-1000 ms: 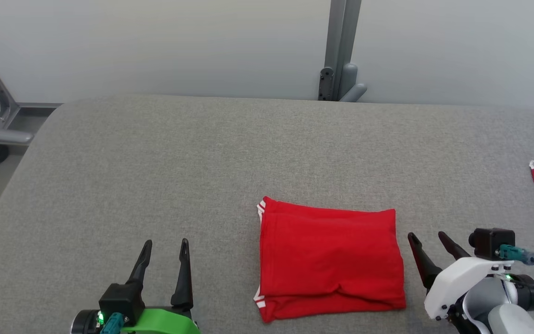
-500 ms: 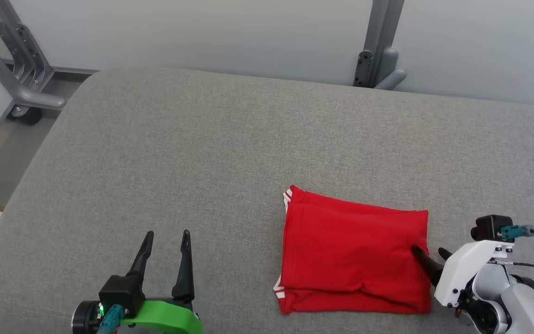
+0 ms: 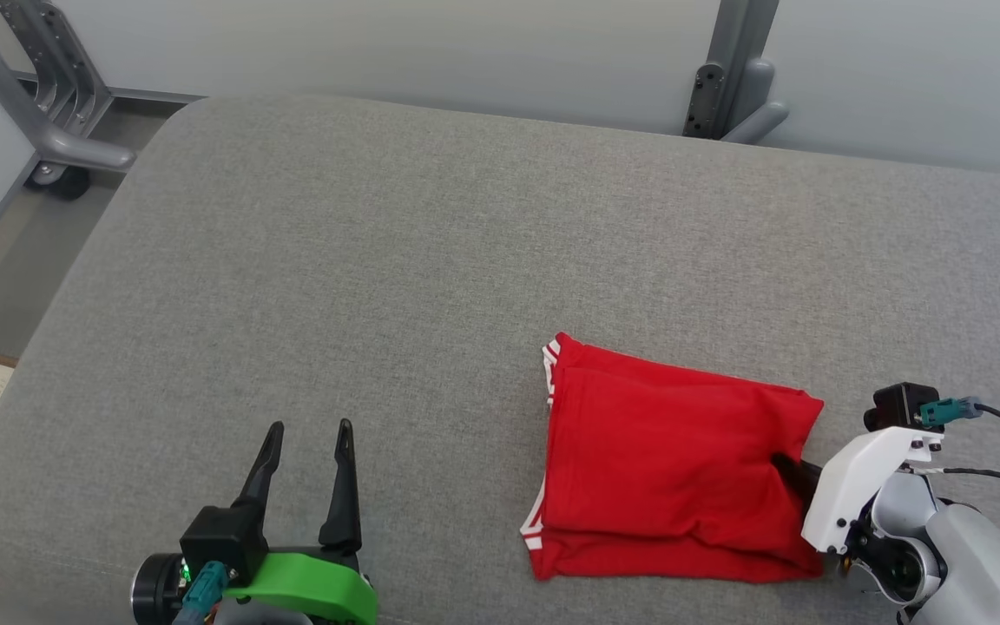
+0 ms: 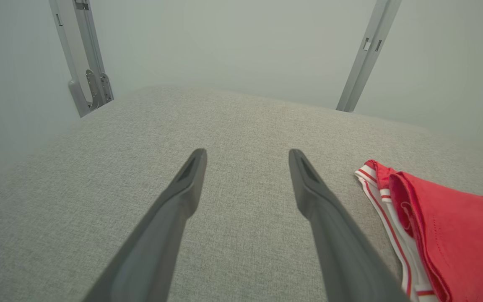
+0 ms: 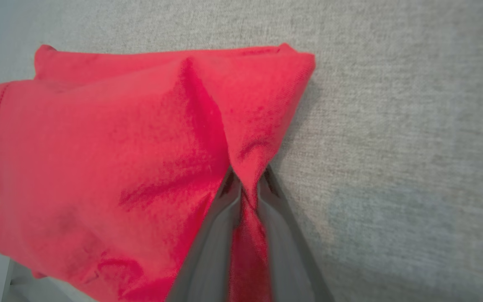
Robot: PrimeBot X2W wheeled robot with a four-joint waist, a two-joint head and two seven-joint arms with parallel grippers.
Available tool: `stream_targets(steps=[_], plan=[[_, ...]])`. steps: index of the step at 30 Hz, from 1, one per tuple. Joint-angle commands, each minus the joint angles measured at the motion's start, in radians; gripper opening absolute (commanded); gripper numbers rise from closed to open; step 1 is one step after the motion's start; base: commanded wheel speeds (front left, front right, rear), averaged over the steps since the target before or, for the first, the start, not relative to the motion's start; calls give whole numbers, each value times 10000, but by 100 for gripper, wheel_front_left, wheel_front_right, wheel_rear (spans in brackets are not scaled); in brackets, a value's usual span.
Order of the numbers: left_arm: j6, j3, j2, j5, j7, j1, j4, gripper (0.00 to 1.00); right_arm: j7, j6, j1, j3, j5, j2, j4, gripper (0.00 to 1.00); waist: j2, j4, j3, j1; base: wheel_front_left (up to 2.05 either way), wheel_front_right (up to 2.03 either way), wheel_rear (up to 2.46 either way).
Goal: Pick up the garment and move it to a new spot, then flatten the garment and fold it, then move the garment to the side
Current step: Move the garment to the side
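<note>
1. One red garment (image 3: 674,469) lies folded on the grey bench (image 3: 378,260), on the near right part.
2. It has white stripes along its left edge.
3. The right end effector (image 5: 246,178) is at the garment's right edge. Its two dark fingers pinch tight on a bit of the red cloth.
4. The cloth stands up in a little ridge where the fingers squeeze it.
5. The left end effector (image 3: 310,425) is wide, with nothing between its fingers. It is over bare bench, well to the left of the garment.
6. A grey metal post (image 3: 739,78) stands behind the bench.
</note>
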Motion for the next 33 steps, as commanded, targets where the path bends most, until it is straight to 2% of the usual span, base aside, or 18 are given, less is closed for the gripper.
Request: stream_targets(steps=[1,10,13,17,22,29,33], plan=[[67,32,2,-49,-46,-128,-33,100,-86,-8,12,194,107,-76,109,0,0,-88,0,0,0,0,0],[78,39,3,-91,-46,-5,-104,100,-720,-13,-276,605,373,-738,-322,0,0,-732,-30,0,0,0,0],[59,4,3,-225,-46,13,-190,100,-844,-13,-334,614,303,-1074,-429,0,0,-1133,-36,0,0,0,0],[33,-169,5,-305,-46,15,-347,100,-940,-13,-439,517,120,-1498,-503,0,0,-1901,22,0,0,0,0],[58,-263,8,-311,-46,-99,-450,100,-1042,-11,-702,324,56,-1705,-710,0,0,-3219,214,0,0,0,0],[-50,-357,11,-86,-37,-480,-493,100,-1065,-11,-1013,103,-87,-1733,-956,0,0,-4833,597,0,0,0,0],[-106,-408,15,4,-37,-694,-421,100,-1053,-11,-1184,44,-183,-1630,-1033,0,0,-5373,783,0,0,0,0]])
